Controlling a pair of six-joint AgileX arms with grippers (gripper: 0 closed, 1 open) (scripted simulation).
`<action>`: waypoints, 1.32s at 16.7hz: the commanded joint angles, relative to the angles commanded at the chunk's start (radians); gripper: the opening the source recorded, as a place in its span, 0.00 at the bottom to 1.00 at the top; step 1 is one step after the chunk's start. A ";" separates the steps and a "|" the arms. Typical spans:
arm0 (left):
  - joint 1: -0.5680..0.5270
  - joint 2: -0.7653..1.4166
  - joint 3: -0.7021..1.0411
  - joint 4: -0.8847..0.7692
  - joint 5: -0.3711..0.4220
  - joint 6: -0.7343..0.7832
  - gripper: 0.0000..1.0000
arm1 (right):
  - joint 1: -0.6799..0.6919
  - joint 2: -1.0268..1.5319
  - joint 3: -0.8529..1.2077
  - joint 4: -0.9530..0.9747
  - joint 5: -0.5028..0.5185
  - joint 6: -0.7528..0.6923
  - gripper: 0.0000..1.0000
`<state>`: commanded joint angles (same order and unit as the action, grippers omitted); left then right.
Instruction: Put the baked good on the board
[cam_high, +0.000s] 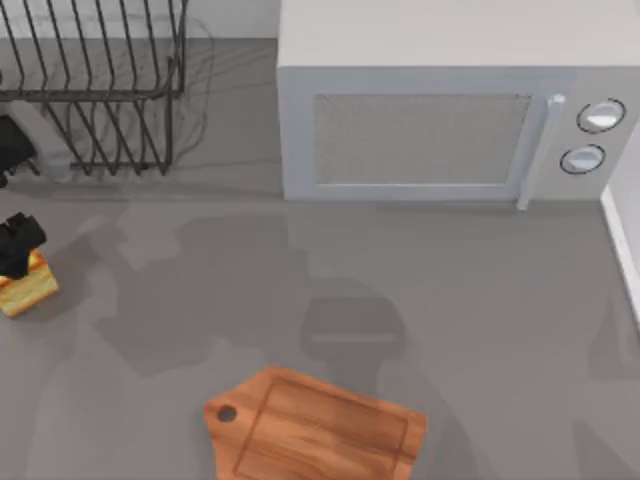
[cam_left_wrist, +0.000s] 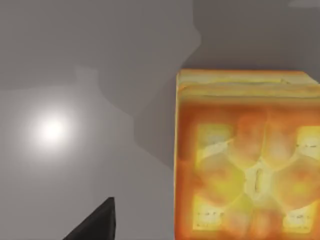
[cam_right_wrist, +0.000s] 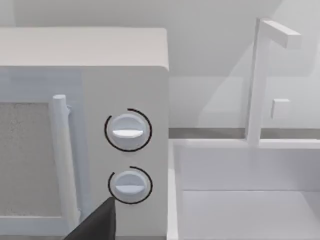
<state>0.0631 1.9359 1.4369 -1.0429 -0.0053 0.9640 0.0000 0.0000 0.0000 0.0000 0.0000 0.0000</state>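
The baked good (cam_high: 28, 290), a small golden-yellow block with a mottled orange crust, lies on the table at the far left edge. My left gripper (cam_high: 20, 245) hovers right over its far side, open and not holding it. In the left wrist view the baked good (cam_left_wrist: 247, 160) looms close, and one dark fingertip (cam_left_wrist: 97, 222) stands clear of its side with bare table between them. The reddish-brown board (cam_high: 320, 425) lies at the near edge, middle of the table, with its holed handle end pointing left. My right arm is parked off to the right, facing the microwave.
A white microwave (cam_high: 430, 110) stands at the back, centre to right, with two dials (cam_right_wrist: 128, 131). A black wire dish rack (cam_high: 95, 85) fills the back left corner. A white sink basin (cam_right_wrist: 245, 190) sits right of the microwave. Open grey table lies between the baked good and the board.
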 joint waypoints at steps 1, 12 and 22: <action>0.002 0.015 0.009 -0.014 0.005 0.012 1.00 | 0.000 0.000 0.000 0.000 0.000 0.000 1.00; 0.002 0.082 -0.079 0.139 0.007 0.018 1.00 | 0.000 0.000 0.000 0.000 0.000 0.000 1.00; 0.004 0.124 -0.137 0.232 0.008 0.020 0.77 | 0.000 0.000 0.000 0.000 0.000 0.000 1.00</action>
<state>0.0670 2.0595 1.3003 -0.8112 0.0022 0.9839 0.0000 0.0000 0.0000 0.0000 0.0000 0.0000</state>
